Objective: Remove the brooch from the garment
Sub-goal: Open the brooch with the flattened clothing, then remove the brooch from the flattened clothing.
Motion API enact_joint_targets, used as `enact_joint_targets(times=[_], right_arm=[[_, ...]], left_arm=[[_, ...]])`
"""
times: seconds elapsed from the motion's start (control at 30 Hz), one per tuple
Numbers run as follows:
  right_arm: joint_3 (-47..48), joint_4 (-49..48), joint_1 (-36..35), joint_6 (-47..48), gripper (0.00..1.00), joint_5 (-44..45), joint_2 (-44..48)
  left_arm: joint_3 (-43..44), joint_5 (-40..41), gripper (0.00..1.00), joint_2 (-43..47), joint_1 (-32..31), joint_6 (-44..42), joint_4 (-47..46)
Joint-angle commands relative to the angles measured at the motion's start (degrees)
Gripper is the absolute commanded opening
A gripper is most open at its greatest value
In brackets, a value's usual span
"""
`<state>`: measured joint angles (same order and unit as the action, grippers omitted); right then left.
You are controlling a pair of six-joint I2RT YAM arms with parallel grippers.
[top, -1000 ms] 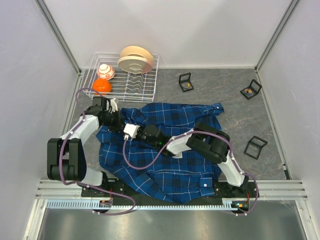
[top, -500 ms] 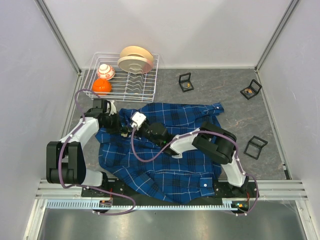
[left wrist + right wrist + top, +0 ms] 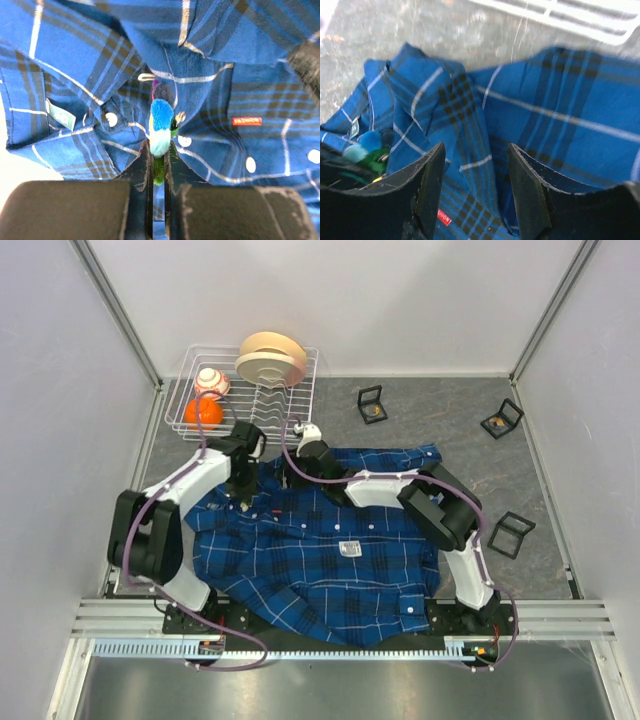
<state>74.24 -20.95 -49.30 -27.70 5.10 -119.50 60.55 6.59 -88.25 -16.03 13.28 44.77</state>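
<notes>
Two grippers, left gripper [image 3: 157, 150] and right gripper [image 3: 476, 150]; one garment [image 3: 330, 560] under both; one fuzzy blue-green brooch [image 3: 161, 125] between the left fingers [image 3: 142, 165]. Just beyond those fingertips, four white buttons [image 3: 111, 119] and one red label [image 3: 246, 121]. Well past both pairs of fingers, one wire rack [image 3: 285, 405] with two cream plates [image 3: 270, 357] and two bowls [image 3: 203, 412], plus three black square frames [image 3: 371, 405] out toward the right fingers' side.
</notes>
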Motion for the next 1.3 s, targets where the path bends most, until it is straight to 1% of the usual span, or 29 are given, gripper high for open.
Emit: enact_joint_targets(times=[0.0,0.03,0.07,0.1,0.2,0.3,0.37,0.47,0.5,0.57,0.63,0.67,0.7,0.73,0.77,0.8,0.83,0.9,0.93,0.97,1.0,1.03,1.07,1.1,1.13,1.17,1.2,1.23,1.27], right_arm=[[3.9,9.7,-0.5,-12.8,0.59,-6.8,-4.3],[4.9,10.7,-0.1,-13.9,0.58,-6.5,-5.1],[5.4,11.5,0.6,-14.6,0.57,-3.7,-6.4],[5.8,12.8,1.1,-15.4,0.57,-2.7,-7.0],[5.0,15.1,3.7,-19.0,0.57,3.2,-7.3],[4.2,17.1,6.3,-21.0,0.58,7.5,-6.6],[3.1,17.3,8.6,-23.3,0.59,8.5,-6.4],[1.9,14.5,11.4,-24.6,0.59,5.7,-7.4],[1.8,12.5,11.8,-23.0,0.59,1.6,-7.9],[2.8,10.0,11.7,-20.9,0.59,-1.8,-9.2],[1.7,4.8,11.7,-18.5,0.6,-7.8,-8.8],[1.1,3.5,11.7,-18.1,0.61,-9.7,-7.6],[0.8,2.2,11.6,-17.3,0.61,-11.6,-7.0],[0.7,2.4,11.4,-15.2,0.62,-12.5,-5.1],[0.9,3.4,10.7,-13.9,0.63,-12.5,-4.0],[1.2,4.5,10.5,-12.7,0.64,-12.4,-2.9],[2.5,8.7,10.3,-10.1,0.65,-12.1,-0.7],[3.5,13.7,10.3,-7.6,0.68,-11.0,2.3],[4.3,19.1,10.3,-4.5,0.68,-10.3,5.6],[4.7,22.5,10.4,-3.0,0.7,-8.9,7.2],[4.9,25.7,10.7,-1.8,0.71,-8.8,9.0],[3.5,29.4,11.1,-0.4,0.71,-9.4,13.0],[1.5,29.8,11.6,3.0,0.72,-10.8,15.4],[-0.7,29.8,11.9,4.3,0.73,-14.2,17.7],[-4.2,30.5,12.2,5.8,0.73,-16.5,21.7],[-6.0,31.1,12.8,7.7,0.73,-18.7,23.6],[-7.9,31.3,13.0,9.3,0.73,-25.9,25.7],[-12.8,29.6,13.0,10.2,0.73,-29.4,30.1],[-15.2,28.5,13.0,10.4,0.73,-32.0,32.5]], left_arm=[[5.0,13.6,0.02,-10.1,-4.4,-4.0,6.6],[5.9,15.5,0.02,-11.7,-5.1,-4.2,7.4],[7.2,16.9,0.02,-13.6,-6.0,-4.1,10.0],[9.0,20.5,0.02,-16.1,-8.0,-4.1,11.2],[10.8,26.8,0.02,-19.6,-11.0,-3.5,14.7],[9.8,29.7,0.02,-18.3,-12.3,-2.3,14.9],[8.9,31.3,0.02,-16.7,-13.0,-1.9,15.3],[7.4,30.4,0.02,-13.3,-14.1,-1.1,16.2],[6.6,28.5,0.02,-12.0,-14.0,-0.9,16.0],[6.4,24.9,0.02,-7.2,-14.0,-0.7,14.8],[7.0,21.9,0.02,-3.2,-13.9,-0.9,13.0],[7.4,18.5,0.02,0.7,-13.9,-0.9,12.3],[8.6,16.1,0.02,2.3,-12.9,-0.9,11.7],[9.5,13.6,0.02,3.8,-12.0,-0.2,10.3],[10.5,8.3,0.02,6.1,-11.0,0.1,9.8],[12.2,5.2,0.02,6.9,-9.1,0.2,9.1],[13.0,2.3,0.02,7.5,-8.2,0.3,8.8],[15.1,-8.0,0.02,8.3,-5.3,0.9,9.2],[15.2,-11.5,0.02,8.9,-4.3,1.7,8.7],[14.8,-15.8,0.02,9.7,-3.7,2.2,7.4],[14.2,-18.3,0.02,11.7,-2.6,2.5,6.1],[13.4,-21.5,0.02,12.7,-1.8,3.6,4.6],[11.1,-28.1,0.02,13.8,-1.0,4.2,3.1],[9.8,-32.0,0.02,15.6,0.3,4.8,-1.5],[8.2,-35.6,0.02,16.6,0.6,6.5,-4.0],[5.1,-42.3,0.02,17.4,0.7,7.4,-6.5],[3.7,-45.8,0.02,18.0,0.8,8.2,-12.2],[2.2,-49.4,0.02,19.7,0.8,10.1,-15.0],[-1.1,-55.2,0.02,20.5,0.7,11.4,-18.5]])
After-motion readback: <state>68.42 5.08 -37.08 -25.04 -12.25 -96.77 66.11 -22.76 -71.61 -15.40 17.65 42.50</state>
